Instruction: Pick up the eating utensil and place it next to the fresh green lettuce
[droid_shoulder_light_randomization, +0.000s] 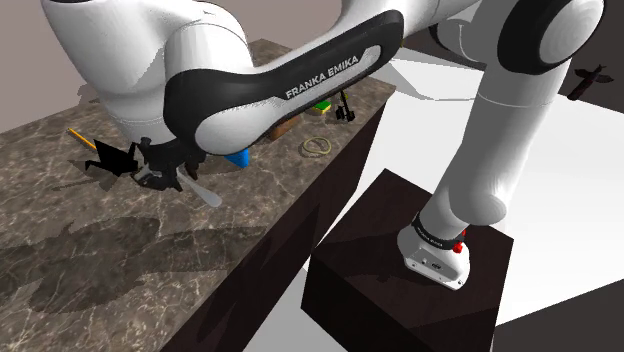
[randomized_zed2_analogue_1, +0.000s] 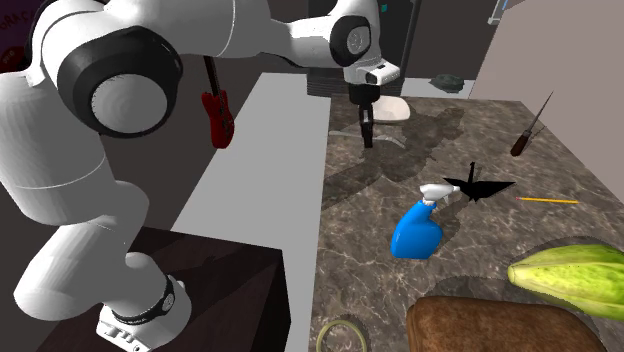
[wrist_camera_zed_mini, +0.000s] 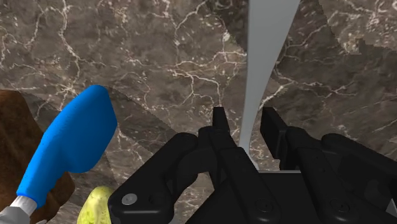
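Dark brown marble with thin white veins makes the counter (wrist_camera_zed_mini: 146, 57) under the gripper (wrist_camera_zed_mini: 247, 121). Its black fingers stand moderately apart. Between them runs the thin end of the utensil (wrist_camera_zed_mini: 264, 51), a flat, pale grey strip that broadens steadily away from the gripper. Marble shows on either side of the strip, so neither finger is seen touching it. From the shoulder view, the utensil's wider end (droid_shoulder_light_randomization: 207, 194) juts out just beside the gripper (droid_shoulder_light_randomization: 160, 178), low over the stone.

Near the gripper, off to one side, lies a glossy blue spray bottle (wrist_camera_zed_mini: 73, 149) with a white nozzle, rounded and tapering to a neck. A black folded bird shape (randomized_zed2_analogue_1: 478, 187) sits just past its nozzle, with a slim yellow pencil (randomized_zed2_analogue_1: 548, 200) beyond that.

Farther from the gripper than the bottle lies the lettuce (randomized_zed2_analogue_1: 570, 275), a ribbed, pointed, yellow-green head, well apart from the utensil. A rough brown block (randomized_zed2_analogue_1: 500, 325) rests by it, and a thin pale ring (randomized_zed2_analogue_1: 340, 335) lies flat near the counter's edge.
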